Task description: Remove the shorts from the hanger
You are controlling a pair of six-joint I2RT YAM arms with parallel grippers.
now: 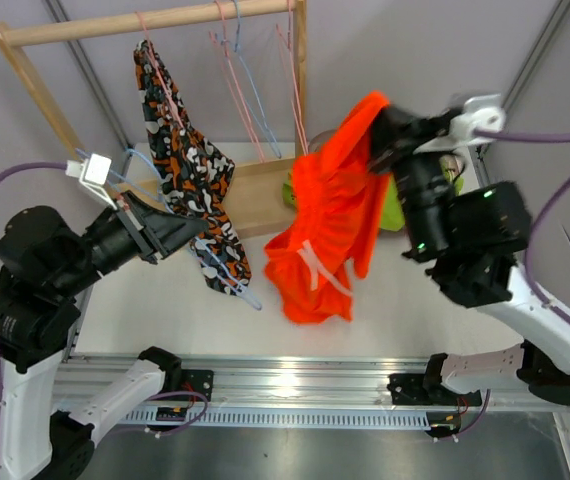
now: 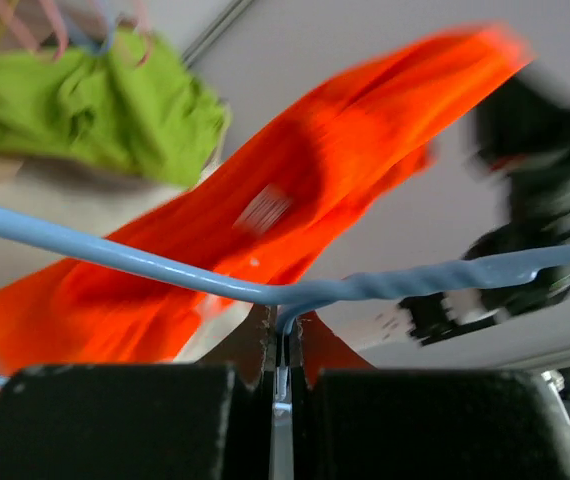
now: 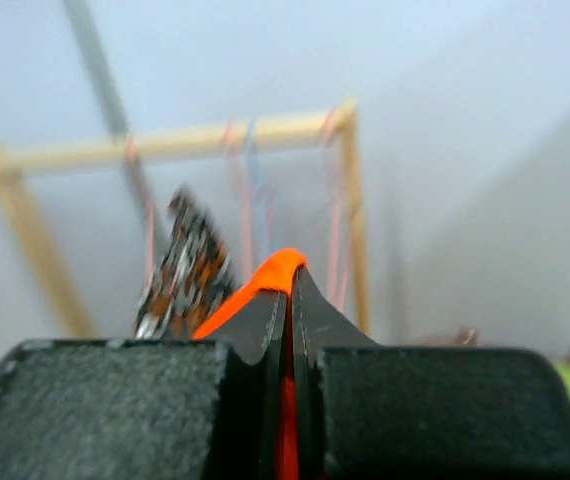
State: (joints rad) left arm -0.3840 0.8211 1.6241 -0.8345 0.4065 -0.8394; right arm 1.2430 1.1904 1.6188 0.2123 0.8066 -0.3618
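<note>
My right gripper [image 1: 378, 122] is shut on the top edge of the bright orange shorts [image 1: 325, 230] and holds them up above the table; the right wrist view shows orange fabric pinched in the gripper [image 3: 287, 292]. My left gripper [image 1: 195, 232] is shut on a blue wire hanger [image 1: 250, 298], clamped at the twisted neck [image 2: 283, 325]. The orange shorts [image 2: 295, 220] hang free of that hanger. The camouflage shorts [image 1: 190, 170] hang from a pink hanger on the wooden rack [image 1: 145, 22]. The lime green shorts [image 1: 395, 205] lie behind the orange pair. The navy-black and dark olive shorts are out of view.
Several empty pink and blue hangers [image 1: 245, 90] hang on the rack's rail. The rack's wooden base [image 1: 255, 195] stands at the back of the white table [image 1: 165, 310]. The right arm [image 2: 545, 200] shows blurred in the left wrist view.
</note>
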